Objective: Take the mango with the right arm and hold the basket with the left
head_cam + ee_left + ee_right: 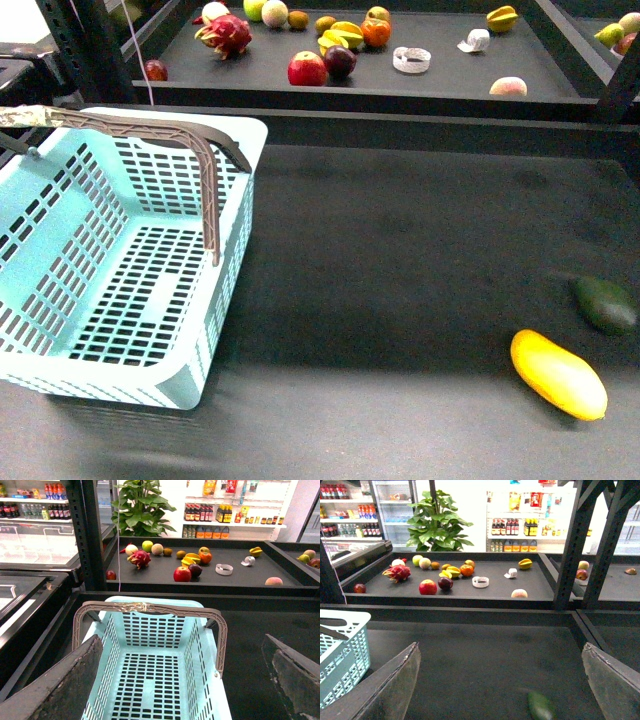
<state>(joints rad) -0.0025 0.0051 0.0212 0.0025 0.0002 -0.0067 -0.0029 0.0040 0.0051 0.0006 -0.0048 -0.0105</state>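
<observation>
The yellow mango (558,374) lies on the dark table at the front right, just in front of a dark green fruit (606,304). The light blue basket (125,355) stands at the left with its grey-brown handles (210,180) up. Neither arm shows in the front view. My left gripper (182,680) is open, above the basket (150,680) and its handle (148,609), holding nothing. My right gripper (502,680) is open over bare table, with the green fruit (541,707) low between its fingers (612,680). The mango is out of the right wrist view.
Behind the table a raised dark shelf (430,88) carries several loose fruits, among them a red apple (306,70) and a dragon fruit (225,35). Black frame posts (575,545) stand at the right. A corner of the basket (342,655) shows in the right wrist view.
</observation>
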